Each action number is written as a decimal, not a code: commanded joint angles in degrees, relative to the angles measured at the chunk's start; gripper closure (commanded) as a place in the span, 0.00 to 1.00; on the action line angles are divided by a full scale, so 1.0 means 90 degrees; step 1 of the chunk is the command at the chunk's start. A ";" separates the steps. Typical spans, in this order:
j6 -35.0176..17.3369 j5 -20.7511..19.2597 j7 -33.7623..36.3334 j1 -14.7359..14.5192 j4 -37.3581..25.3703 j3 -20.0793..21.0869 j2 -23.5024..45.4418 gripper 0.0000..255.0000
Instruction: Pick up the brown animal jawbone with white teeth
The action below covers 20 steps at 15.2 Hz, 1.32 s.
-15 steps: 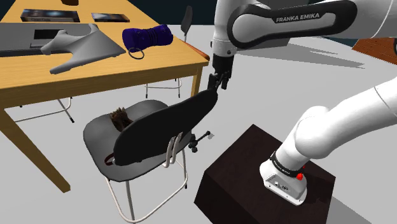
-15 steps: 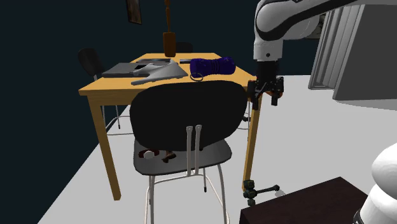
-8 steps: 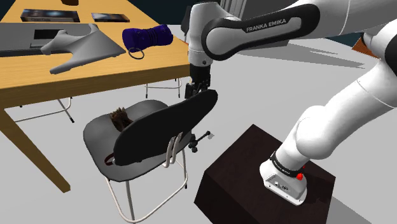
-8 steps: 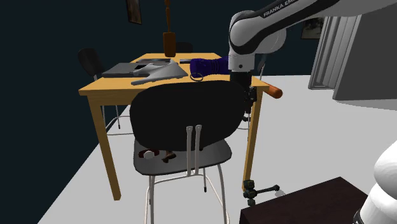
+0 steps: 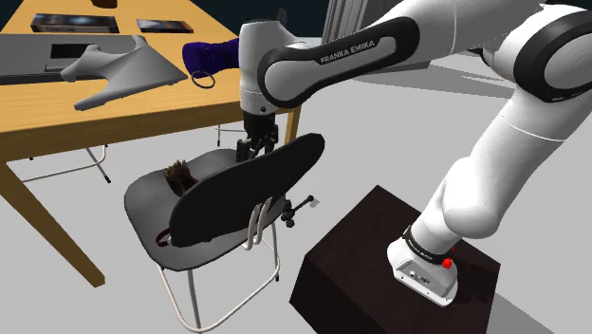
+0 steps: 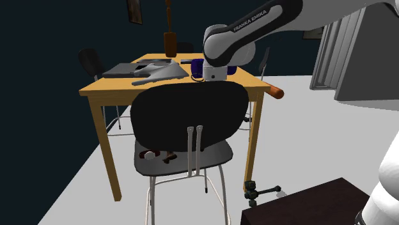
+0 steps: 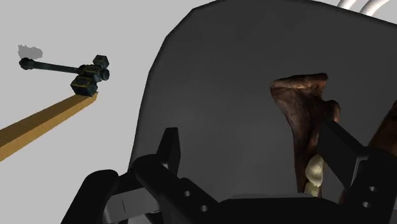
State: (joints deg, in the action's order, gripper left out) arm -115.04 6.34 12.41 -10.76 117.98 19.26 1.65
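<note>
The brown jawbone with pale teeth (image 7: 304, 130) lies on the dark grey seat (image 7: 222, 83) of a chair. In the shoulder view the jawbone (image 5: 178, 176) sits at the seat's far side, and it peeks out under the backrest (image 6: 188, 115) as the jawbone (image 6: 160, 155) in the second exterior view. My gripper (image 5: 254, 146) hangs over the seat (image 5: 142, 204), just behind the backrest's top edge, to the right of the bone. It is open; in the wrist view the gripper (image 7: 254, 153) has its fingers wide apart, and one finger (image 7: 340, 149) overlaps the bone without clasping it.
A wooden table (image 5: 57, 119) stands close behind the chair, carrying a blue object (image 5: 218, 54) and a grey shape (image 5: 119, 71). Its leg (image 7: 38, 124) runs near the seat. A small black clamp-like object (image 6: 256, 190) lies on the floor. The dark stand (image 5: 379, 256) is at the lower right.
The arm has swung toward the shoulder view's left, carrying the gripper from beside the backrest's right end to a spot over the seat. The jawbone has not moved.
</note>
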 commanded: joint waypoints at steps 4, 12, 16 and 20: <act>-0.0234 -0.0234 0.0293 -0.0271 -0.0920 0.0183 0.1065 0.00; -0.0590 -0.0482 0.0486 -0.0542 -0.1509 0.0229 0.1960 0.00; -0.0849 -0.0513 0.0478 -0.0591 -0.1387 0.0176 0.2100 0.00; -0.0803 -0.0491 0.0471 -0.0609 -0.1397 0.0156 0.2059 1.00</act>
State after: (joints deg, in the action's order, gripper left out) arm -122.36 4.99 16.71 -15.95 104.89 20.48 19.73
